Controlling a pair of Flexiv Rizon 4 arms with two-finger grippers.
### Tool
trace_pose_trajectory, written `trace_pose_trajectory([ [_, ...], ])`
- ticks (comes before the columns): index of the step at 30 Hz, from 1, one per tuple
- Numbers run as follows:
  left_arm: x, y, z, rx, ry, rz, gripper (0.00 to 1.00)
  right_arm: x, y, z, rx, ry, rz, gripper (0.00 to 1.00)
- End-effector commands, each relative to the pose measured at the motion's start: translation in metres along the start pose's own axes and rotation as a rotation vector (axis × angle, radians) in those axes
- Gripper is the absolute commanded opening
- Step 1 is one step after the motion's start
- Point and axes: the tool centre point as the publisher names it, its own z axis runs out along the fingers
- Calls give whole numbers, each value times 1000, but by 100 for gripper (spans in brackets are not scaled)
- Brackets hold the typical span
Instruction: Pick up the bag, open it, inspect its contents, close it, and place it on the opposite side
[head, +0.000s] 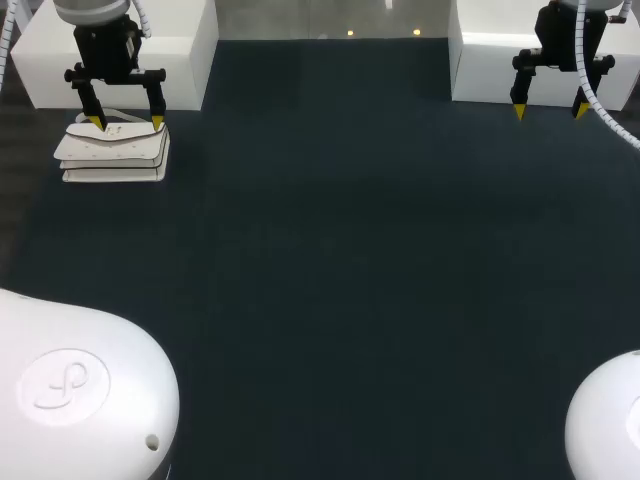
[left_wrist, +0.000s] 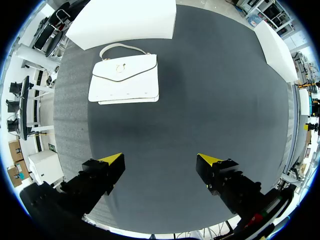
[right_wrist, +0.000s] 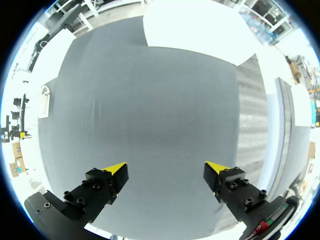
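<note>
Left gripper (head: 126, 122) is seen spread above the white handbag (head: 112, 152) at the far left corner of the table (head: 330, 250); right gripper (head: 549, 110) is spread and empty. From the left wrist the handbag is shown untouched, so pick-up is judged pending, with a descent onto the handle (left_wrist: 122, 48) called for.

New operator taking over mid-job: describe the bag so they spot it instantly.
On the dark table, look to the far left corner, just in front of the large white block. The bag lies flat there below the open left gripper: white like the block, but small, with a pointed envelope flap, a gold ring clasp and a short looped handle.
</note>
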Motion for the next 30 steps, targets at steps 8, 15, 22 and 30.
trace_pose_trajectory([
  [8,0,0,-1,0,-2,0,100,0,0,0,1,-1,0,100],
  [15,1,-1,0,-20,38,41,100,0,0,0,1,-1,0,100],
  [22,-13,-6,5,-48,176,119,100,20,0,8,-91,-16,-269,100],
  [30,-44,-15,11,-41,273,148,100,51,-6,28,-241,17,-622,100],
])
